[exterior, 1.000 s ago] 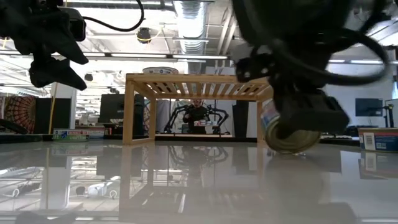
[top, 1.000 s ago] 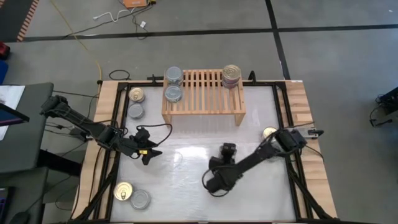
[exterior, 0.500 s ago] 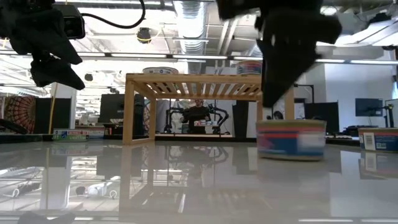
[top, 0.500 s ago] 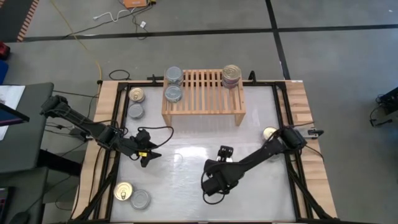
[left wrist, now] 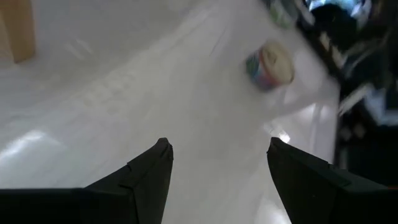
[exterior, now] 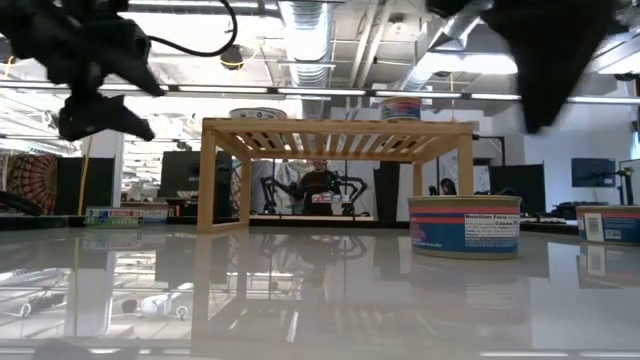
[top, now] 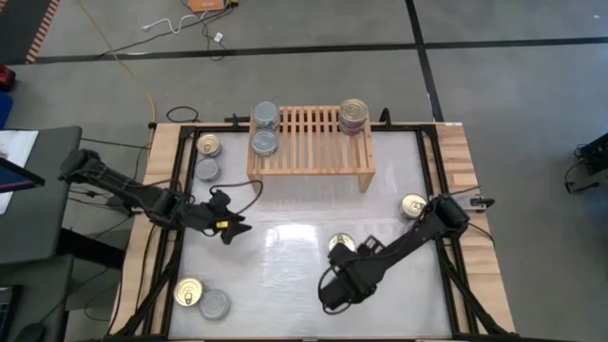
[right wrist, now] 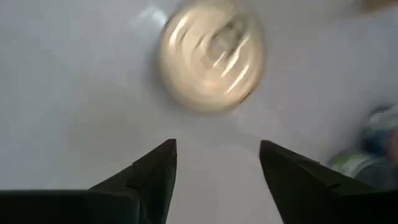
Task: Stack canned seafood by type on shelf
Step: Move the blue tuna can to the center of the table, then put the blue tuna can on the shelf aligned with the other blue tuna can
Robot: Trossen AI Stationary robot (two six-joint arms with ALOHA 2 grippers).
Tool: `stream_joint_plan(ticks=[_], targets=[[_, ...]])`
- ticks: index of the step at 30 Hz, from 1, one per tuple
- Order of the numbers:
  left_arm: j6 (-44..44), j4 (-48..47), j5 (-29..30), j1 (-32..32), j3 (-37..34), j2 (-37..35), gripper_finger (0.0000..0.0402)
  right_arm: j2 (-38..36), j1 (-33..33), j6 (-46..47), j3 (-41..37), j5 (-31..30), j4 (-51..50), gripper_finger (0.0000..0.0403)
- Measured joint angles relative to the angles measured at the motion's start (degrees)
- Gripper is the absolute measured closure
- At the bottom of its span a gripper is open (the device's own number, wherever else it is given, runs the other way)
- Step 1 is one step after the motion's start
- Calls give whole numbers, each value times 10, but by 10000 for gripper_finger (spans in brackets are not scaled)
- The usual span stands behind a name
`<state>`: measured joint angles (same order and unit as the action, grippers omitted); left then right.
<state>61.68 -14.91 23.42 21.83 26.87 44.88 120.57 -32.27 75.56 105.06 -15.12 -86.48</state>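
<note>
Gold-lidded tin [top: 341, 244]: round, flat, upright on the glossy white table [top: 285, 275], just beyond my right gripper [top: 332, 288].
My right gripper: spread wide, empty.
My left gripper [top: 231, 229]: parted, empty.

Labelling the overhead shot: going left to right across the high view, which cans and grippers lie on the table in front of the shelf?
Gold-lid can → silver can → left gripper → right gripper → gold-lid can beside the right arm → gold-lid can by the right edge.
</note>
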Motion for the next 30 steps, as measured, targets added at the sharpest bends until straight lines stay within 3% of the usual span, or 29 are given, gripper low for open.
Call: stream_joint_plan(ticks=[6,15,20,25,30], targets=[[-11,82,-3,-30,0,5,150,1,-39,54,-81,74,79,166],[2,200,-4,-61,1,77,150,-73,-130,199,-196,67,181,185],[15,303,-4,-77,6,166,150,-185,-182,314,-313,-27,224,187],[20,330,-23,-93,59,263,150,-332,-196,400,-467,-204,302,187],[6,325,-33,-94,134,352,150,-474,-163,367,-621,-320,467,187]])
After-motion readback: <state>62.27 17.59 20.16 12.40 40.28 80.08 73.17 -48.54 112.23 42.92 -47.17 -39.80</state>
